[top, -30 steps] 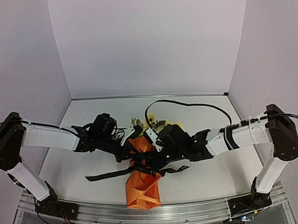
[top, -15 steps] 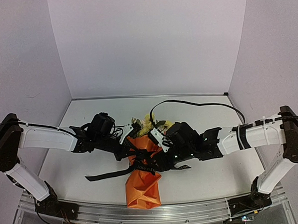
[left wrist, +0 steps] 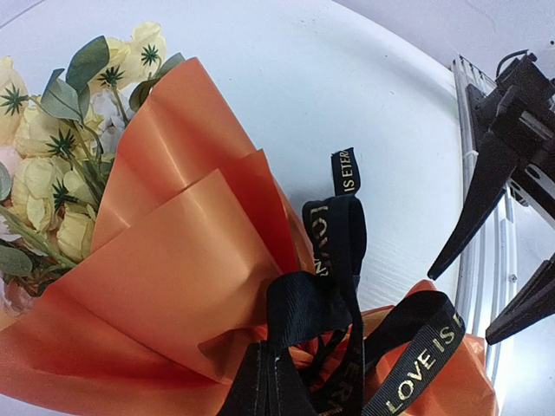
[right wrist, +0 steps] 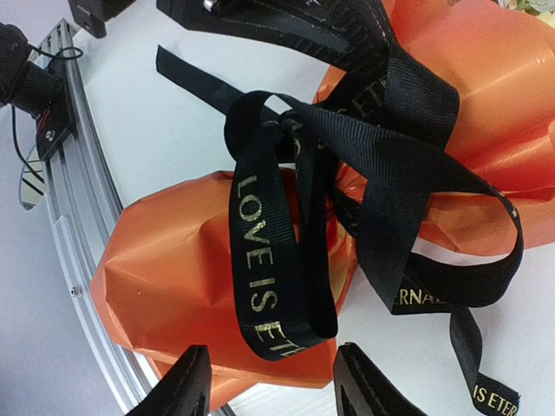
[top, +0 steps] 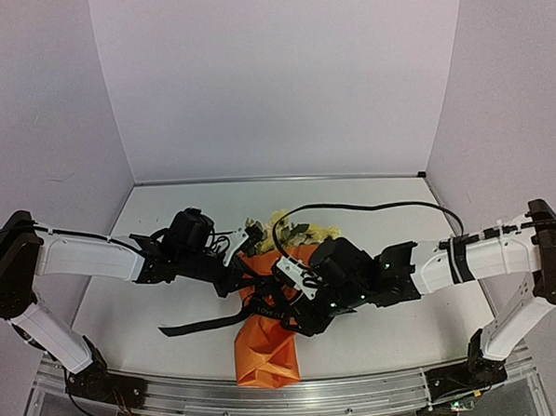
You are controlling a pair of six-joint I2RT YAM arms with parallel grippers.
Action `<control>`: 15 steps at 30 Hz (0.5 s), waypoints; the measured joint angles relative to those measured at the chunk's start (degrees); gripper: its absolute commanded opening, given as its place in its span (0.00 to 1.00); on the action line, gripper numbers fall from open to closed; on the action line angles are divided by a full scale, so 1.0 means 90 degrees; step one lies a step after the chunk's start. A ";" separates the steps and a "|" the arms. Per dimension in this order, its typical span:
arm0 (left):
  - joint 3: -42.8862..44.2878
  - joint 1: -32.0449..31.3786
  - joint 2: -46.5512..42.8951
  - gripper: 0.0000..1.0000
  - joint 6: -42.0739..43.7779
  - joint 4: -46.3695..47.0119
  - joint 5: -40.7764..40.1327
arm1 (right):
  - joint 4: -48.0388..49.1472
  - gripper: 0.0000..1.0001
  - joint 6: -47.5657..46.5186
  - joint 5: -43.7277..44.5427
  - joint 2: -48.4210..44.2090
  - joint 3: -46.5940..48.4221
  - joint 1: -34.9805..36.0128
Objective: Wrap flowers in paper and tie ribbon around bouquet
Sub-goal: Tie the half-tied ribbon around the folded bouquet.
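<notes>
- Bouquet (top: 266, 344) lies flat on the white counter (top: 391, 221), front centre. Its narrow folded end points at the near rail (top: 362, 390) and its wide end at the back wall.
- Paper (left wrist: 173, 260): orange, in overlapping folds, creased and puffed at the narrow end.
- Flowers (left wrist: 52, 147): pale yellow blossoms and green leaves poke out of the wide end and rest on the counter.
- Ribbon (right wrist: 269, 251): black with pale "LOVE IS ETER..." lettering, looped loosely around the bouquet's waist. The loops cross in a slack knot on top of the paper. One tail trails left across the counter; a shorter end lies on the right side.
- Left end effector (left wrist: 270, 364): clenched on a bunched fold of ribbon right at the knot, just above the paper, coming in from the left of the bouquet.
- Right end effector (right wrist: 273, 351): released, fingers spread, nothing between them. It faces the lettered loop and the narrow end of the paper from the right side, close to the ribbon but not on it.
- The two end effectors sit close together over the bouquet's waist, one on each side.
</notes>
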 measured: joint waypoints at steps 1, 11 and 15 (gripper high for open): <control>0.0000 0.0000 0.0000 0.00 -0.0005 0.0000 0.0000 | -0.0016 0.46 -0.0011 0.0030 0.0012 0.0002 0.0007; 0.0000 0.0000 0.0000 0.00 -0.0018 0.0002 0.0000 | -0.0112 0.41 -0.0063 0.0506 0.0429 0.0097 0.0082; -0.0003 0.0000 0.0000 0.00 -0.0023 0.0005 -0.0008 | -0.0067 0.20 -0.0063 0.0782 0.0497 0.0100 0.0119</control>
